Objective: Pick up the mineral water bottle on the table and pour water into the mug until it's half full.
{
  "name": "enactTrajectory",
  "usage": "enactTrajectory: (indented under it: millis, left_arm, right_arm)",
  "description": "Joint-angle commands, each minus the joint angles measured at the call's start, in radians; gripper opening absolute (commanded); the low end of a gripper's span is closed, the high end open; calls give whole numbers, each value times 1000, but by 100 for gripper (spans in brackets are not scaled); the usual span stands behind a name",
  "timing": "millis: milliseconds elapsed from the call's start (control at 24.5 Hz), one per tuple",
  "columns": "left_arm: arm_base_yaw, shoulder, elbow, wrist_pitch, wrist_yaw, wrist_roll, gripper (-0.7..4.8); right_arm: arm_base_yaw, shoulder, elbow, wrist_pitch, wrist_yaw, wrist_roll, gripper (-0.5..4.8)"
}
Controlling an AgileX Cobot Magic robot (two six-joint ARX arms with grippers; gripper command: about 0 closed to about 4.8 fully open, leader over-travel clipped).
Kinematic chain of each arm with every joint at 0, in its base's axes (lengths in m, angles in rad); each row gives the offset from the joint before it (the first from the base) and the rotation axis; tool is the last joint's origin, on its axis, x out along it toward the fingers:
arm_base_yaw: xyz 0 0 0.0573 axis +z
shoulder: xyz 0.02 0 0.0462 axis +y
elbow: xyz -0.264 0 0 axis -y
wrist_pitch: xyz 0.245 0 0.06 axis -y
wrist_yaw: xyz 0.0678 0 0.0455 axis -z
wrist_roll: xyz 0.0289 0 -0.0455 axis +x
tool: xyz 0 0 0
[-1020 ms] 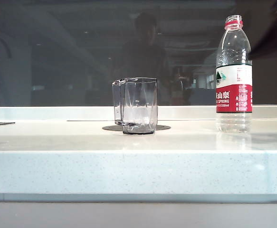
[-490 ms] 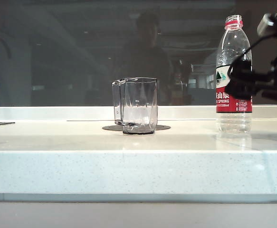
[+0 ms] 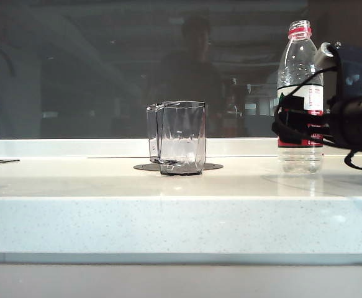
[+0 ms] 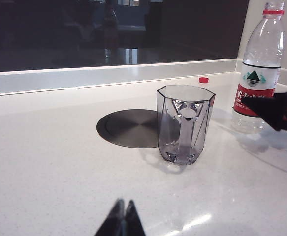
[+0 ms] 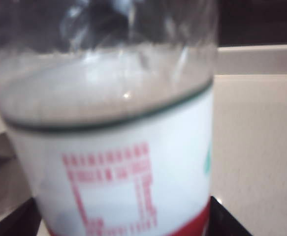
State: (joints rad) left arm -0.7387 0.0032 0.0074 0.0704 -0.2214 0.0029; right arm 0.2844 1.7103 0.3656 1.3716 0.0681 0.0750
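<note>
The mineral water bottle [image 3: 300, 74] stands upright and uncapped on the white table [image 3: 168, 217], at the right. My right gripper [image 3: 290, 121] reaches in level from the right, open, with a black finger [image 5: 227, 219] on each side of the label. The bottle [image 5: 123, 147] fills the right wrist view. The clear faceted mug [image 3: 181, 138] stands mid-table, left of the bottle. My left gripper [image 4: 123, 204] hovers shut over bare table, short of the mug [image 4: 184, 123], and its view also shows the bottle [image 4: 261, 64]. I cannot make out a water level.
A flat dark round disc [image 4: 128, 128] is set in the table beside and behind the mug. A small red cap [image 4: 204, 79] lies near the back ledge. A dark window runs behind the table, and the thick front edge [image 3: 168, 254] faces the exterior camera.
My right arm has swung in from the right and down, bringing its open jaws round the bottle's label. The bottle has shifted slightly to the left. The left gripper and mug have not moved.
</note>
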Motion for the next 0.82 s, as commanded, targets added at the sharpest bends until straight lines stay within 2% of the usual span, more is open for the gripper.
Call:
enactTrajectory:
  millis: [41, 530, 653, 734, 816]
  left_arm:
    - [1, 0, 2, 13, -3, -3, -4]
    - [1, 0, 2, 13, -3, -3, -4]
    - [1, 1, 2, 13, -3, -3, -4]
    - [1, 1, 2, 13, -3, -3, -4]
    - [1, 1, 2, 13, -3, -3, -4]
  right_arm:
    - [1, -5, 31, 21, 8, -6, 479]
    - [1, 8, 62, -6, 8, -5, 479]
    - [1, 8, 62, -6, 8, -5, 386]
    - [1, 8, 62, -6, 9, -5, 382]
    - [1, 8, 62, -6, 9, -5, 339]
